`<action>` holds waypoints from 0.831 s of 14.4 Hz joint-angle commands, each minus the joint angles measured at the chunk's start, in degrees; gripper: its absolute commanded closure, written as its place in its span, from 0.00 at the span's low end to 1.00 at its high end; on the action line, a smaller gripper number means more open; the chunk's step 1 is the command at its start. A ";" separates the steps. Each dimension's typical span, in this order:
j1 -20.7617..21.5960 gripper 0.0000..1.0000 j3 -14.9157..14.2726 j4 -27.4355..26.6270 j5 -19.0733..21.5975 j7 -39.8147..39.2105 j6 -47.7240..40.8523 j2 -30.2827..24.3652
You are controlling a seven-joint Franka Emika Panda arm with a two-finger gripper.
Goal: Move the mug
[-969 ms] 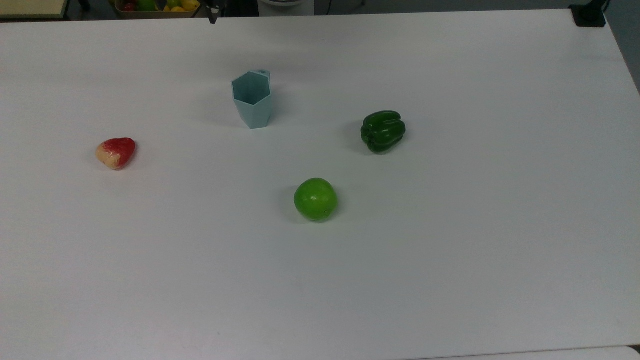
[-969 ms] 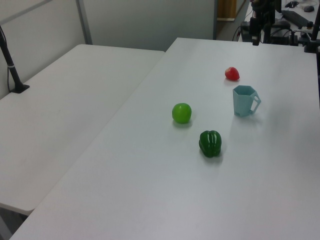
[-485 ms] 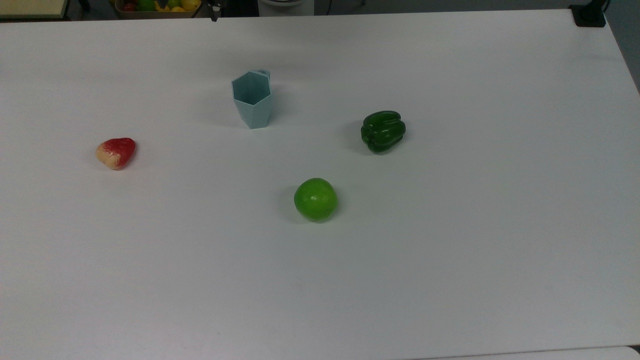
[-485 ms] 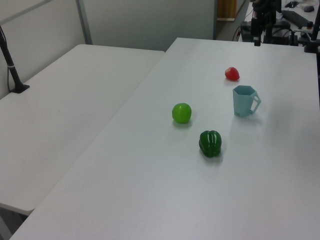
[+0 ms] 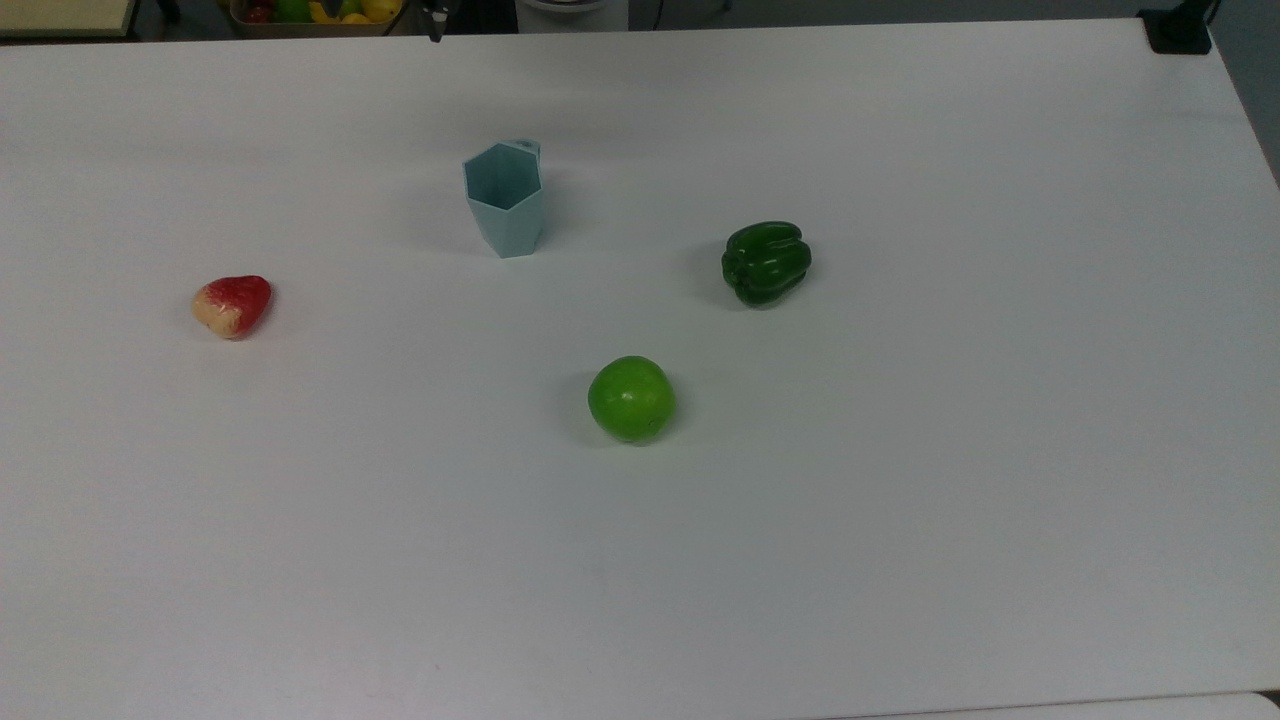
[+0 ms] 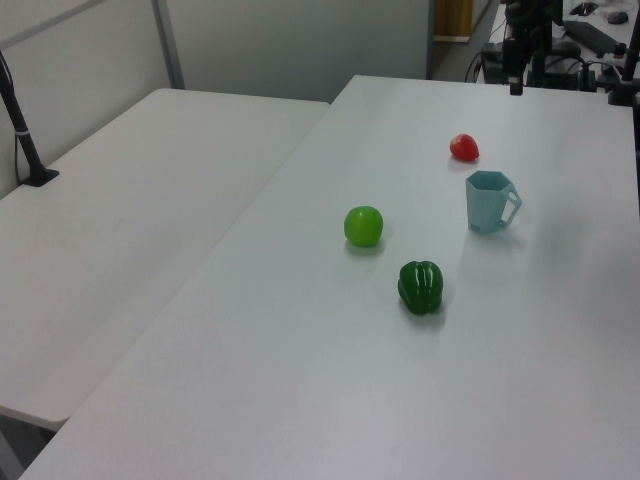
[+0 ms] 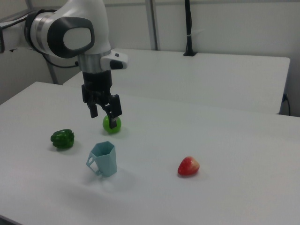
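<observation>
The mug (image 5: 506, 200) stands upright on my bench (image 5: 900, 500), well clear of every edge, with bare surface all round. The pepper (image 5: 766, 262), apple (image 5: 631, 398) and strawberry (image 5: 232, 305) sit well apart from it. In the right view my gripper (image 7: 105, 110) hangs above the mug, fingers spread, holding nothing.

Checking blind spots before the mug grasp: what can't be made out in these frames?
- Mug handle: in the top view, mostly hidden behind the mug's own body.
- Green apple: in the right view, partly covered by the gripper.
- Gripper: cut off by the upper edge in the top view.
- Gripper's height above the table: not clear from the right view.
</observation>
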 commanded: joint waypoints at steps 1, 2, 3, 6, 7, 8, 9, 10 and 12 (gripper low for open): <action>0.95 0.00 0.45 -3.67 -0.38 -0.89 -0.49 -0.61; 2.26 0.00 0.45 -5.34 -0.46 -0.98 -0.14 -0.87; 4.19 0.00 0.45 -8.66 -1.42 -0.37 2.56 -1.66; 7.53 0.00 0.45 -17.20 -2.13 3.57 10.55 -3.77; 8.59 0.00 0.45 -18.88 -2.66 5.94 13.19 -3.77; 9.21 0.00 0.45 -20.11 -3.27 7.96 15.13 -3.69; 9.82 0.00 0.45 -21.52 -3.71 9.11 16.37 -3.60; 10.70 0.00 0.45 -23.27 -3.89 9.82 17.51 -3.60; 12.02 0.00 0.45 -26.18 -4.24 14.81 22.77 -3.42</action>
